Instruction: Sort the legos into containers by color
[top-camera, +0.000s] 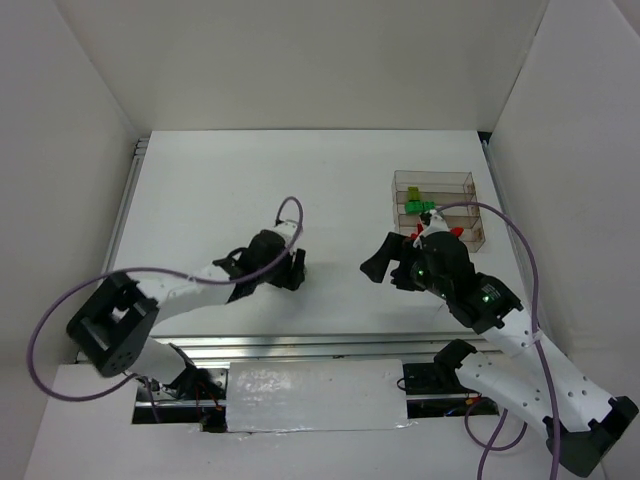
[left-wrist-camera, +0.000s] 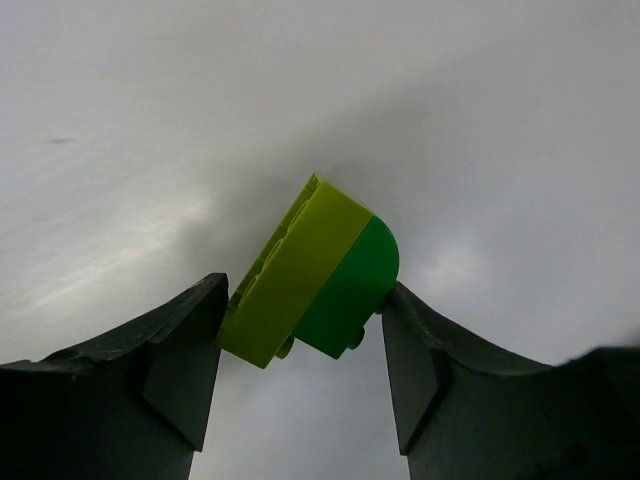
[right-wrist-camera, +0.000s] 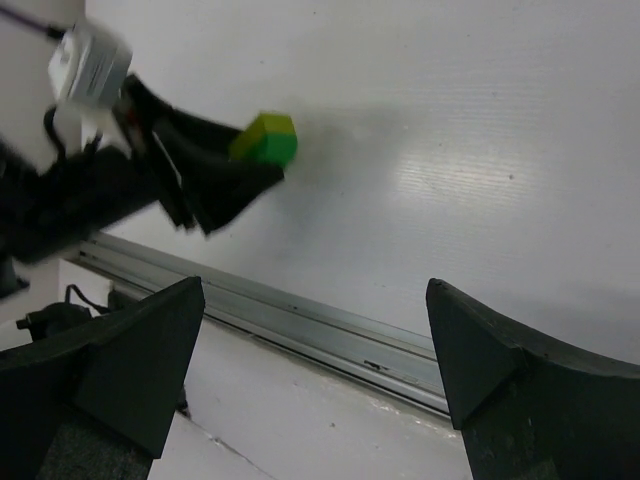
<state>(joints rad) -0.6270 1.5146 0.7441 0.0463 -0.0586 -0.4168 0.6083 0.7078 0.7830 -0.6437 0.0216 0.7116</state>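
A yellow-green lego joined to a dark green lego (left-wrist-camera: 310, 270) is held above the white table, tilted, between the tips of my left gripper (left-wrist-camera: 305, 330). Each fingertip touches one side of it, so the gripper is shut on it. The right wrist view shows the same pair (right-wrist-camera: 268, 139) at the left gripper's tips. From above, my left gripper (top-camera: 292, 270) hides the pair. My right gripper (top-camera: 385, 265) hovers open and holds nothing (right-wrist-camera: 315, 360). The clear containers (top-camera: 470, 185) stand at the back right with a green lego (top-camera: 425, 208) and a red lego (top-camera: 456, 232) inside.
A metal rail (top-camera: 320, 345) runs along the table's near edge, below the right gripper (right-wrist-camera: 300, 325). White walls close the table on three sides. Purple cables (top-camera: 290, 205) loop off both arms. My right arm partly covers the containers' near side.
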